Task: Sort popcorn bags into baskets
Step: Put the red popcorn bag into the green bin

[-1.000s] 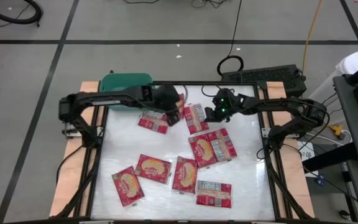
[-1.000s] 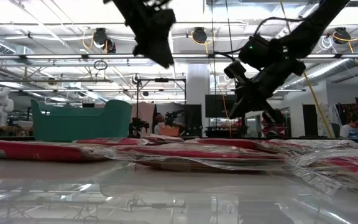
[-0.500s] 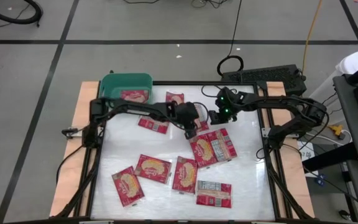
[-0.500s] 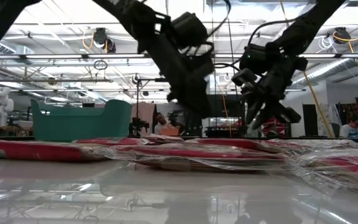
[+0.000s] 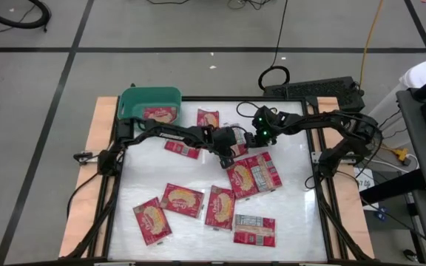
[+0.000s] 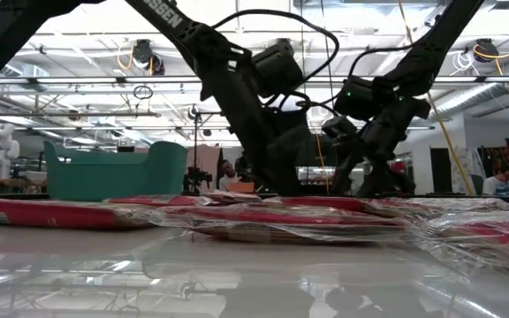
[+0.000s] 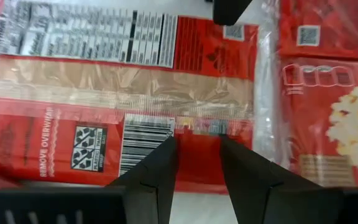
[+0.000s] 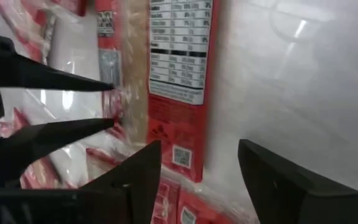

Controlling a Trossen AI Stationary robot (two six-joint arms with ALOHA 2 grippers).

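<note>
A popcorn bag (image 7: 104, 74) lies label side up in the middle of the table, and both grippers have come down at it. My left gripper (image 7: 197, 149) is open, its tips over the red strip beside the barcode (image 7: 145, 140). My right gripper (image 8: 197, 165) is part open on the bag's other side, its fingers standing either side of one corner (image 8: 182, 158). In the high view the two meet: left gripper (image 5: 231, 146), right gripper (image 5: 252, 139). One bag (image 5: 160, 114) lies flat in the teal basket (image 5: 129, 103) at the far left. My left gripper comes at the bag slanting down from the table's left, its open fingertips (image 7: 166, 149) over the red strip along the bag's long edge. I cannot tell whether the tips touch the wrapper. The bag lies flat on the table.
Several more red bags lie flat on the white table: (image 5: 208, 118), (image 5: 182, 146), (image 5: 252, 175), (image 5: 182, 199), (image 5: 220, 207), (image 5: 151, 220), (image 5: 254, 229). The two arms nearly meet at mid table. A dark frame (image 5: 316, 185) rims the table.
My left gripper has swung from beside the basket toward the table's right and come down to the bag in the middle, uncovering the bag in the basket. My right gripper has sunk a little toward the same bag, and in the low view its fingers have spread open.
</note>
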